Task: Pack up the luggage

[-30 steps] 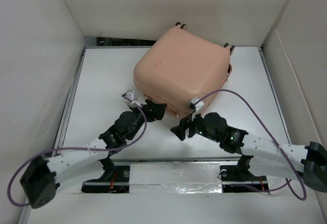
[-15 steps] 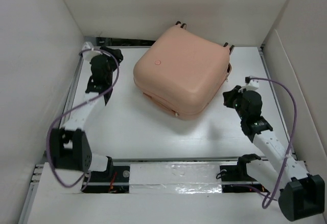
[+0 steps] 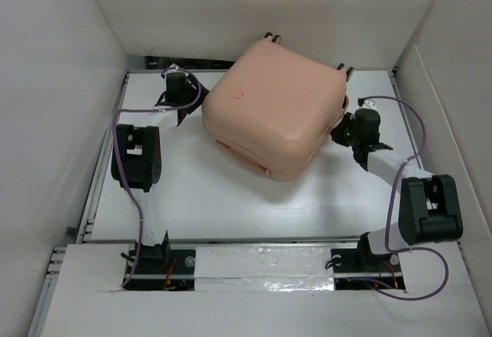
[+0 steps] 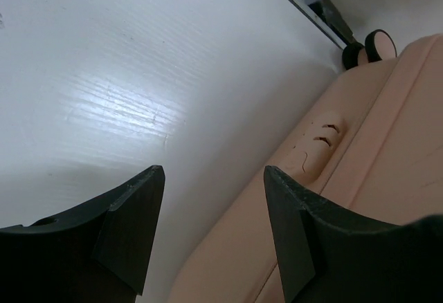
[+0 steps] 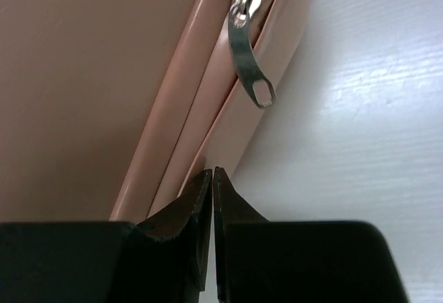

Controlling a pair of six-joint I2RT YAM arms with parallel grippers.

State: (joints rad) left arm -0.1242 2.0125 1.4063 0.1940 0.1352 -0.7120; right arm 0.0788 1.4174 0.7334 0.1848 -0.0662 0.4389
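Observation:
The luggage (image 3: 269, 110) is a peach-pink hard-shell case lying closed on the white table, its caster wheels (image 4: 377, 43) at the back. My left gripper (image 3: 191, 100) is at its left side. In the left wrist view this gripper (image 4: 213, 175) is open, one finger over the table and the other over the luggage (image 4: 387, 144) shell, with nothing held. My right gripper (image 3: 343, 128) is at the luggage's right side. In the right wrist view that gripper (image 5: 212, 171) is shut and empty, its tips against the lower edge of the luggage (image 5: 104, 75), just below the hanging metal zipper pull (image 5: 248, 61).
White walls (image 3: 61, 83) enclose the table on the left, back and right. A metal rail (image 3: 177, 63) runs along the back edge behind the luggage. Both arms' purple cables (image 3: 400, 168) loop above the table beside the case.
Both arms have swung from the luggage's near edge out to its left and right sides. The right gripper has closed; the left has narrowed but stays open.

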